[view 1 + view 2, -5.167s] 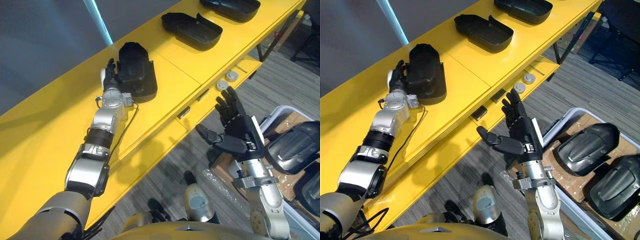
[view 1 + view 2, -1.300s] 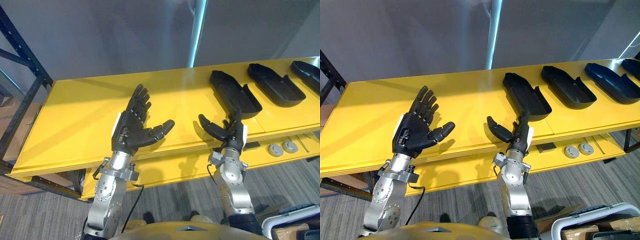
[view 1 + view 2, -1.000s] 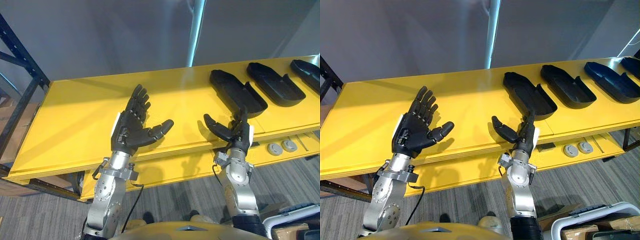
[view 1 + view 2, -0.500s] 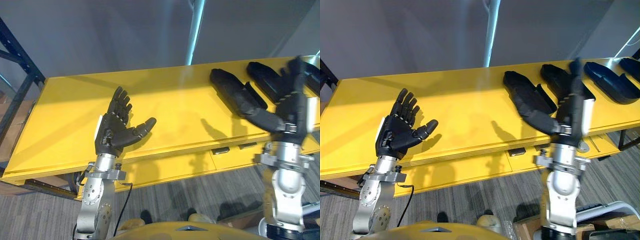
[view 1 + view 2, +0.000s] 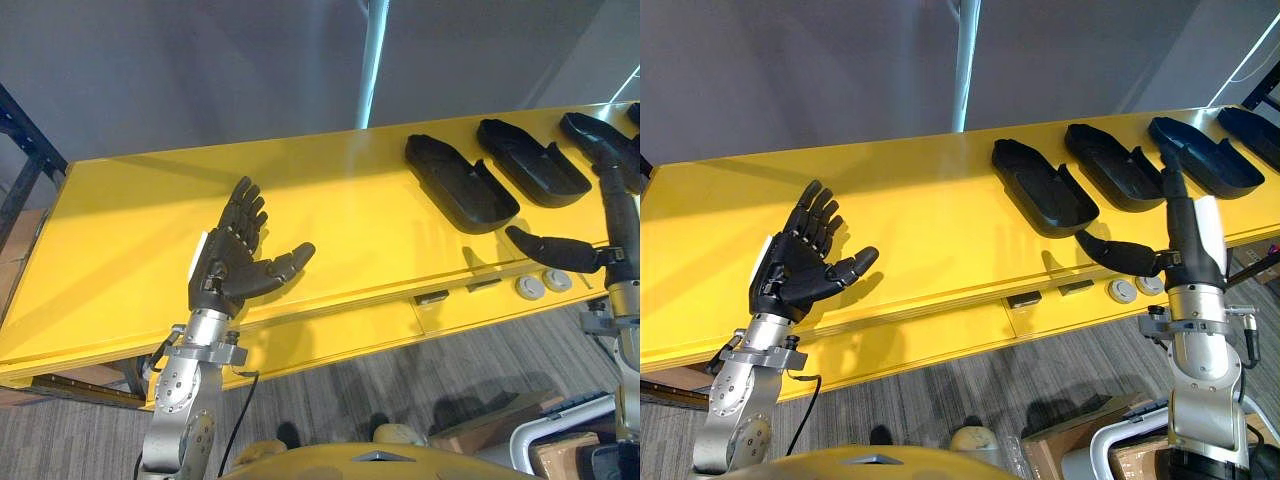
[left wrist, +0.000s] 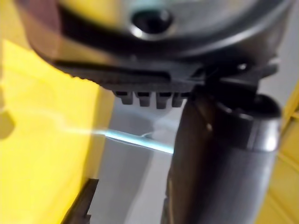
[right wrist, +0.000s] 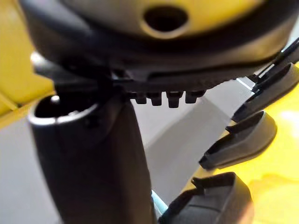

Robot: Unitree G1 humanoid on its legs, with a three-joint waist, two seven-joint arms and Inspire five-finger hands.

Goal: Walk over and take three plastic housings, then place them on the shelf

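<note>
Left robot hand (image 5: 228,272) released over shelf (image 5: 110,240) edge, right robot hand (image 5: 1195,245) released beside housings (image 5: 460,185)

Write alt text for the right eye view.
A row of black plastic housings lies on the right part of a long yellow shelf. Both robot hands are raised in front of it, open and empty: the left hand over its left part, the right hand near the housings.
</note>
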